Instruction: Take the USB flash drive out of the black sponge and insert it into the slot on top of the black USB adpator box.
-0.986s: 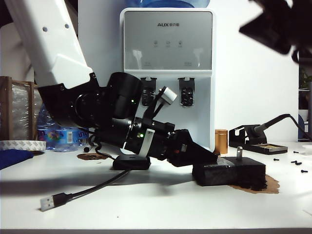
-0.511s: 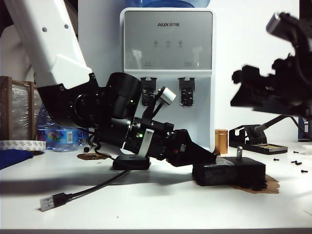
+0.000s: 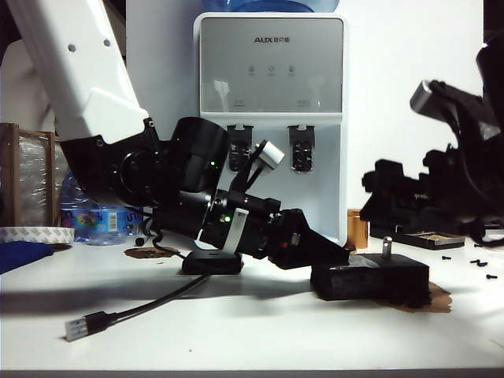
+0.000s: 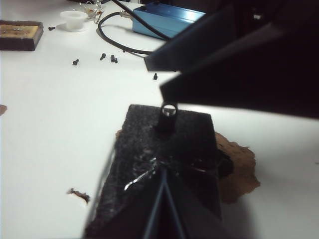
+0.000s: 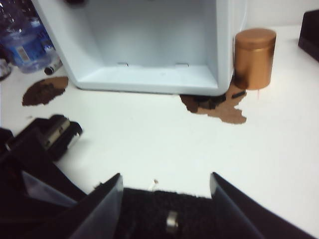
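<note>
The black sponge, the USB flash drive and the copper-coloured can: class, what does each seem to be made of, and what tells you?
Black sponge: foam, matt, judging by its grainy, crumbly surface.
USB flash drive: probably metal; its ring end glints silver as it stands upright in the sponge.
Copper-coloured can: likely metal with a brushed, satin sheen, though coated plastic is possible.

- The black sponge (image 4: pixel 164 159) lies on the white surface (image 4: pixel 60 139), its top rough and crumbly.
- The USB flash drive (image 4: pixel 168 115) stands upright in the sponge's far end, ring loop uppermost.
- The left pincer (image 4: pixel 162 209) is pressed against the sponge's near end.
- The right pincer (image 4: pixel 167 74) hangs above the drive, jaws parted, not touching it.
- Small black screws (image 4: pixel 107 58), a blue box (image 4: pixel 164 15) and a black cable (image 4: pixel 119 42) lie beyond.
</note>
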Controlling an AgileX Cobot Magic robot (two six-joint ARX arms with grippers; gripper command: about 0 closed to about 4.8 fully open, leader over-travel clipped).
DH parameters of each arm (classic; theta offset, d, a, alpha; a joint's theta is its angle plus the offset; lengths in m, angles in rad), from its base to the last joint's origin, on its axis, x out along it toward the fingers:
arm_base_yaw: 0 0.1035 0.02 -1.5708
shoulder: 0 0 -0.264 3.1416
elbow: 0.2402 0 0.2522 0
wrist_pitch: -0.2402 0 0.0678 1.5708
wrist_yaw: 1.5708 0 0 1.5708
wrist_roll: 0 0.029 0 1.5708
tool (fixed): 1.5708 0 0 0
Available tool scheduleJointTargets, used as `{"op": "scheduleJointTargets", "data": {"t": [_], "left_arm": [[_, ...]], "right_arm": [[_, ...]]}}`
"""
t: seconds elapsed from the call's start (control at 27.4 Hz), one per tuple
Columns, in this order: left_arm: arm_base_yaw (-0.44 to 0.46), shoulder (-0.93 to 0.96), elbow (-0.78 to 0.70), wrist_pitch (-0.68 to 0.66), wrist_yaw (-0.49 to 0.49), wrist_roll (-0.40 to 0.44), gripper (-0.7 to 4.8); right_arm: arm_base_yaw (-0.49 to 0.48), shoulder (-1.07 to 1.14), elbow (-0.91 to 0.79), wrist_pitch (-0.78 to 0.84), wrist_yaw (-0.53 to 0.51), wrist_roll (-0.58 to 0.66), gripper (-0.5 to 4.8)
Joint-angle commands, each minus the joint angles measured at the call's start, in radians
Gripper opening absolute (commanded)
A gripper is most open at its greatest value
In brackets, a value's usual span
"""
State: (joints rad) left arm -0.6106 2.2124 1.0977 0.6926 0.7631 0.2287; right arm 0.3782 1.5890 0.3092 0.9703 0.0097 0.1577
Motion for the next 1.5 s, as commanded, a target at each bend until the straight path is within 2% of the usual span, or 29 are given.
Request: {"op": "scheduleJointTargets", "data": {"t": [0.04,0.44,0.69,0.95,1.02,1.1,1.17,1.28,1.42,1.5], "left_arm": [[0.004,0.011,-0.006,-0.041,-0.022,0.006,-0.05],[0.004,0.011,-0.006,-0.041,-0.020,0.007,-0.05],[0.004,0.011,-0.006,-0.040,-0.020,0.006,-0.05],[0.003,0.011,-0.006,-0.040,-0.020,0.006,-0.05],[0.003,0.011,-0.006,-0.040,-0.020,0.006,-0.05],[0.003,0.011,-0.006,-0.040,-0.020,0.006,-0.05],[0.004,0.011,-0.006,-0.040,-0.020,0.006,-0.05],[0.003,0.011,-0.006,-0.040,-0.020,0.006,-0.05],[0.004,0.011,-0.006,-0.040,-0.021,0.006,-0.05],[0.004,0.011,-0.006,-0.041,-0.021,0.006,-0.05]], "right_arm": [[0.001,0.034,0.002,0.017,0.016,-0.001,2.88],[0.001,0.134,0.002,0.074,0.014,0.005,2.87],[0.001,0.269,0.003,0.245,0.009,0.011,2.87],[0.001,0.302,0.009,0.306,0.010,0.020,2.85],[0.001,0.302,0.009,0.363,0.009,0.020,2.61],[0.001,0.302,0.012,0.380,0.010,0.017,1.99],[0.001,0.303,0.023,0.360,0.008,0.013,1.77],[0.001,0.303,0.028,0.330,-0.013,0.009,0.93],[0.001,0.303,0.028,0.286,-0.037,0.005,0.13],[0.001,0.303,0.027,0.274,-0.043,0.005,-0.04]]}}
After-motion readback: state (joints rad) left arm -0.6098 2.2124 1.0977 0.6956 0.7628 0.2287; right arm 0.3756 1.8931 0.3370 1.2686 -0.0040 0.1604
